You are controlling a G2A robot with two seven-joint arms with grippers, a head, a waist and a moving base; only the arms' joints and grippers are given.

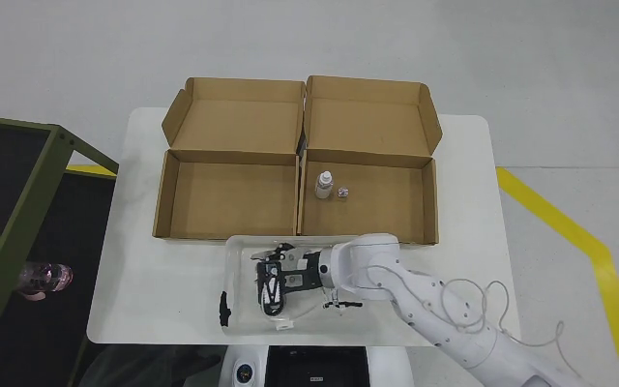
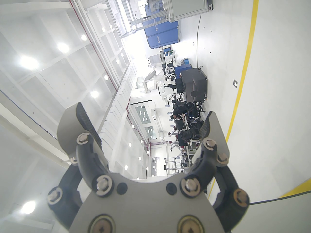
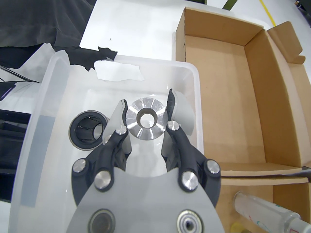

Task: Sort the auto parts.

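Note:
My right gripper [image 3: 147, 100] is raised above the clear plastic bin [image 3: 41, 90], its two fingers pressed against opposite sides of a shiny metal disc [image 3: 145, 128] with a centre hole. A black cylindrical bearing [image 3: 87, 129] lies in the bin. In the top view the right arm comes in from the front right and its gripper [image 1: 274, 285] sits over the bin [image 1: 242, 247]. My left gripper [image 2: 145, 112] is open, holds nothing and points out at the hall.
Two open cardboard boxes stand side by side behind the bin: the left box [image 1: 174, 203] and the right box [image 1: 426, 198], which holds a small bottle [image 1: 324, 184] and a small part [image 1: 345, 193]. Black tape [image 3: 90, 56] hangs on the bin's rim.

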